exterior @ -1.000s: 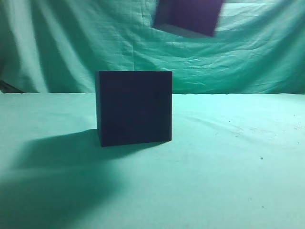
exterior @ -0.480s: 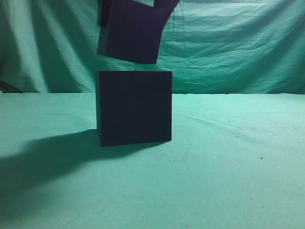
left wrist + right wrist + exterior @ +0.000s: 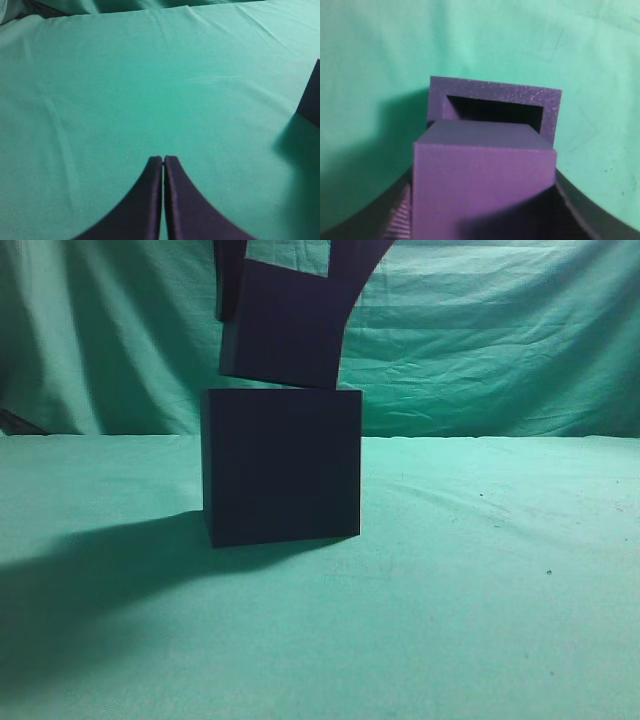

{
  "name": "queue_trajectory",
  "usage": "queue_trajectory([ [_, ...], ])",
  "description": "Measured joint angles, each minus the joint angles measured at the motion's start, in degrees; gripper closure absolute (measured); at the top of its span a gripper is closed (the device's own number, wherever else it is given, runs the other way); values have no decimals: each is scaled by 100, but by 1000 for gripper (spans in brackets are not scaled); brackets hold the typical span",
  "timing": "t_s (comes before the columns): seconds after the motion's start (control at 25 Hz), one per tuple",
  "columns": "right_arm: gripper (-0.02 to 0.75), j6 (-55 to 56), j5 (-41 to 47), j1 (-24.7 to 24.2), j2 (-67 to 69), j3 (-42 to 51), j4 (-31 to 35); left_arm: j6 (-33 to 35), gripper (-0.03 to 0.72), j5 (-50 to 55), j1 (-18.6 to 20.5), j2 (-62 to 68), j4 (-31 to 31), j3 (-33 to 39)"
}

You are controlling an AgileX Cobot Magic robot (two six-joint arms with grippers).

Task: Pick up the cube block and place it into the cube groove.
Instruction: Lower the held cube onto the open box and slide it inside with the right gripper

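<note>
The cube block point(image 3: 283, 340) is dark purple and hangs just above the top of the large near-black box point(image 3: 281, 468), slightly tilted. My right gripper point(image 3: 288, 295) comes down from the top edge and is shut on the block's sides. In the right wrist view the block point(image 3: 484, 170) sits between the jaws point(image 3: 485, 220), and below it the box's purple rim point(image 3: 495, 90) frames the dark cube groove point(image 3: 490, 110). My left gripper point(image 3: 163, 160) is shut and empty over bare cloth, with the box's corner point(image 3: 313, 97) at the right edge.
A green cloth covers the table point(image 3: 480, 580) and hangs as a backdrop point(image 3: 500, 340). The arm's shadow point(image 3: 90, 580) falls on the cloth left of the box.
The right gripper has carried the block from the upper right to the left and down. It now hangs just above the box's top.
</note>
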Motion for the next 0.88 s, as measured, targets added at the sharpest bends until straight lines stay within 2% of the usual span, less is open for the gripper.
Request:
queue_trajectory([
  [0.88,302,116,-228,8,344,19,-359,0,688,0,0,0,0,0],
])
